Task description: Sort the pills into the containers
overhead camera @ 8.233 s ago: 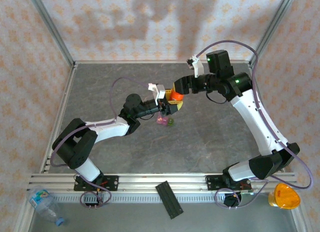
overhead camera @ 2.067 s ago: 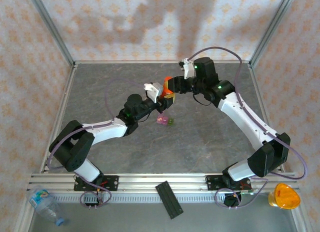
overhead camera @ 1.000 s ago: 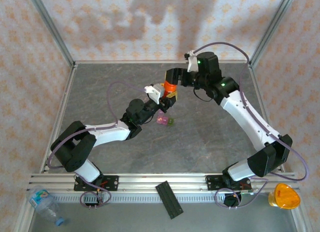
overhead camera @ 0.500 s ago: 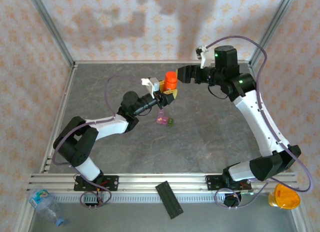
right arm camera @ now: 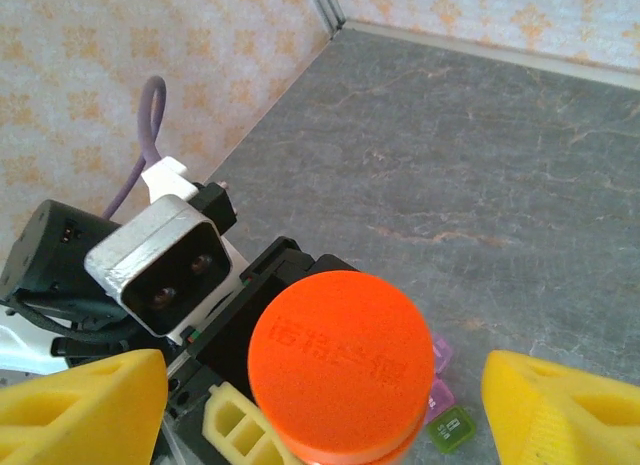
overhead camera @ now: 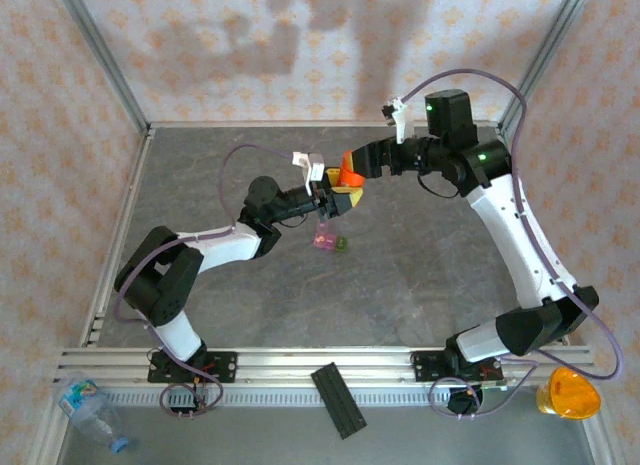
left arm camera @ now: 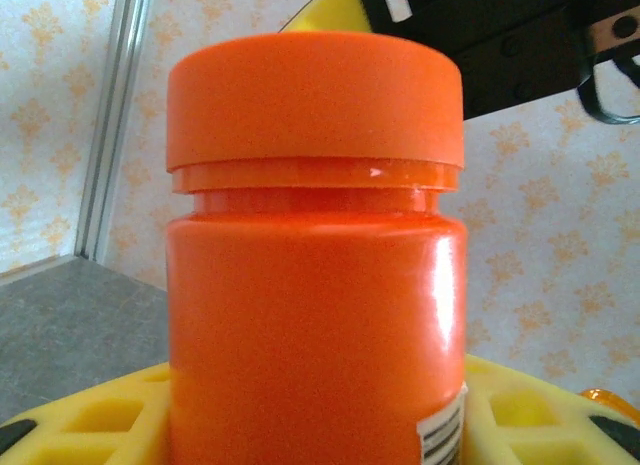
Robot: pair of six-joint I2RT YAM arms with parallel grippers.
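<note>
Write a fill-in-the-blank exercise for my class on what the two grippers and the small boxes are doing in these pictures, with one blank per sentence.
1. The left gripper grips a bottle whose colour is ____.
2. The right gripper hovers over the bottle's cap with its jaws ____.
3. Next to the pink containers on the table sits one that is dark ____.

Missing words: orange; open; green.

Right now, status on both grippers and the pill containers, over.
Left gripper shut on orange bottle, cap on. Right gripper open, fingers either side of cap. Containers on table below, untouched.
</note>
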